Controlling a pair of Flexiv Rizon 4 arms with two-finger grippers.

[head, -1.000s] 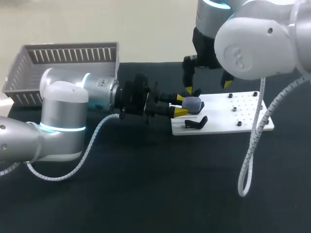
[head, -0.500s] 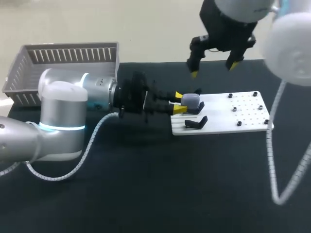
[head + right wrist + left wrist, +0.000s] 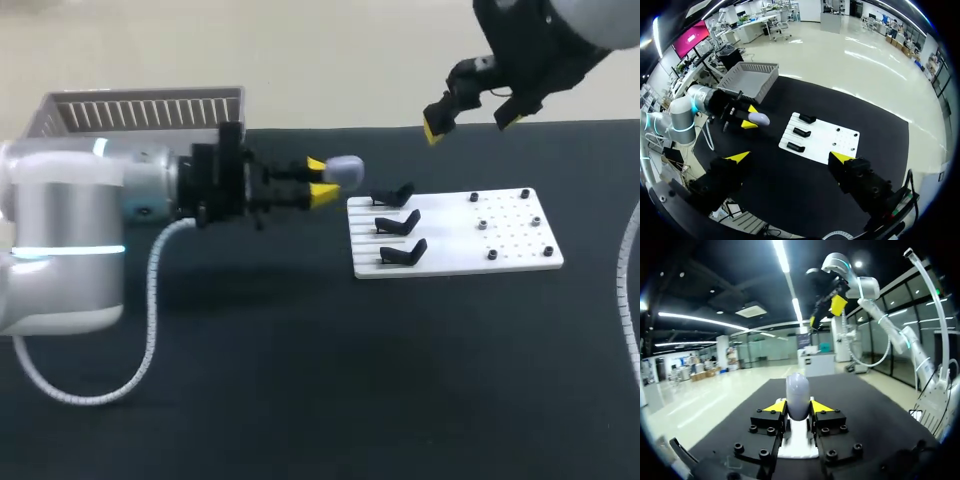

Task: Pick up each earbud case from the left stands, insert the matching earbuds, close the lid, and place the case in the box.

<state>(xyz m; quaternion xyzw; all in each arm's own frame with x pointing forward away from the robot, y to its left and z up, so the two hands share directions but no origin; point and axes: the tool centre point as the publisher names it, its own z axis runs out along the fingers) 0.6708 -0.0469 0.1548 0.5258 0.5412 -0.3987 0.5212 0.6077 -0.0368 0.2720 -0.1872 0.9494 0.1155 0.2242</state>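
Head view. Left claw [image 3: 320, 180] is clenched on the earbud case [image 3: 343, 170], one yellow tip on each flank. The case hangs off the 10 o'clock corner of the white stand plate [image 3: 455, 262], apart from it and apparently clear of the desk [image 3: 300, 380].

Right claw [image 3: 468, 125] hovers high at the plate's 12 o'clock, fingers spread and empty.

Three black stands [image 3: 398, 223] sit in a column along the plate's 9 o'clock edge, none carrying a case. Small dark studs [image 3: 482, 224] dot the 3 o'clock half; too small to say whether any are earbuds. The grey slatted box [image 3: 140, 110] sits at the desk's 10 o'clock corner, behind the left arm.

Left wrist view. The case is a pale grey pebble, rounded and seamless-looking, its domed end projecting past the fingertips. The surface looks smooth with a soft sheen. Lid seam not discernible.

Handling, judged:
- Likely a light, hard plastic shell that will not give under the pads.
- A curved, slick skin invites it to squirt out if pinched near the dome.
- The best hold is across the broad flanks, low on the body, which leaves the lid half free to swing.
- The hinge is probably the weak point.
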